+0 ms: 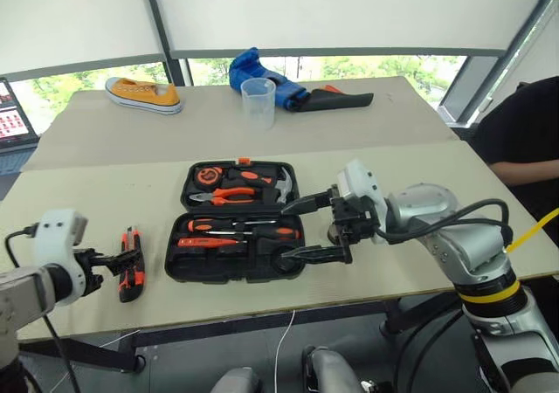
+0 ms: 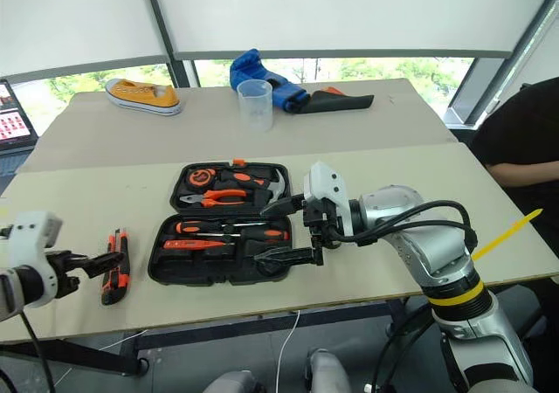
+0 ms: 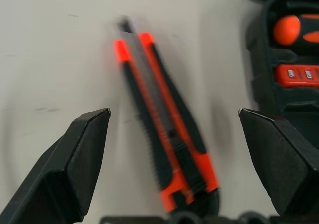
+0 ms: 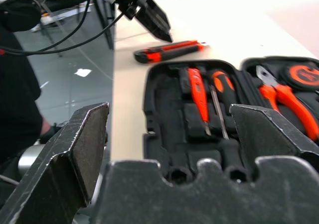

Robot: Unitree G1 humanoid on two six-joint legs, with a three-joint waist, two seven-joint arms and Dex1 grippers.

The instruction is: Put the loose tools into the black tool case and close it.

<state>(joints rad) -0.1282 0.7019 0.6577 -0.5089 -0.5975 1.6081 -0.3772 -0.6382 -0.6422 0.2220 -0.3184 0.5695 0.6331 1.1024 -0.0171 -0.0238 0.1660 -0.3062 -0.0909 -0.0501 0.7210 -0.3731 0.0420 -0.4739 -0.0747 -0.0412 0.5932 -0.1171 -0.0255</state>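
Nearest, the left pincer [image 1: 112, 259] stands wide apart just beside the orange-black utility knife [image 1: 131, 263] lying on the tan surface [image 1: 87, 201]. Right of it the flat black moulded-plastic tool case [image 1: 236, 223] lies open; the right pincer [image 1: 307, 230] gapes empty over its right edge.

Orange-black utility knife [image 1: 131, 275], black tool case [image 1: 236, 262]
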